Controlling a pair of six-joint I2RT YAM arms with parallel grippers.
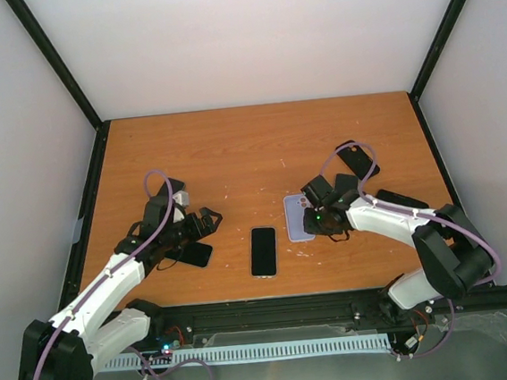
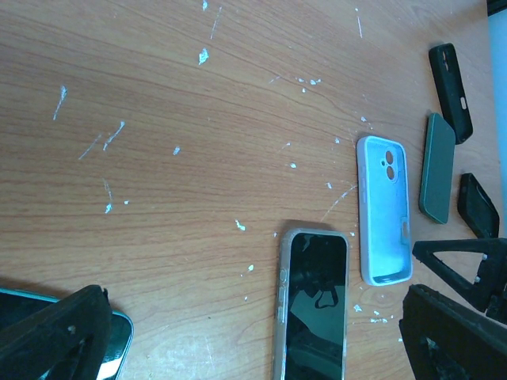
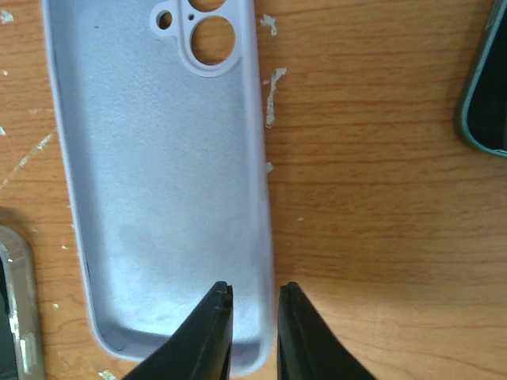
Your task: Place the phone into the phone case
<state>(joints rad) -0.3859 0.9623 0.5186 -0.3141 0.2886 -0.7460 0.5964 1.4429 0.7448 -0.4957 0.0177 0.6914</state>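
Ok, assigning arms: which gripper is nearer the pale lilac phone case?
Right. The right gripper straddles the rim of the lilac case; the left gripper hovers beyond the black phone.

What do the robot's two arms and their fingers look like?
Both the left arm and right arm have white links between bulky black joints. A purple cable runs along each. The fingers are matte black, tapering wedges. A small green light glows on the right wrist.

A black slab smartphone lies flat on the orange wooden counter, just beside a lavender silicone phone case — the right tool sits at that case's right edge. The left tool, fingers spread, hangs near a second dark handset — well apart from the case.
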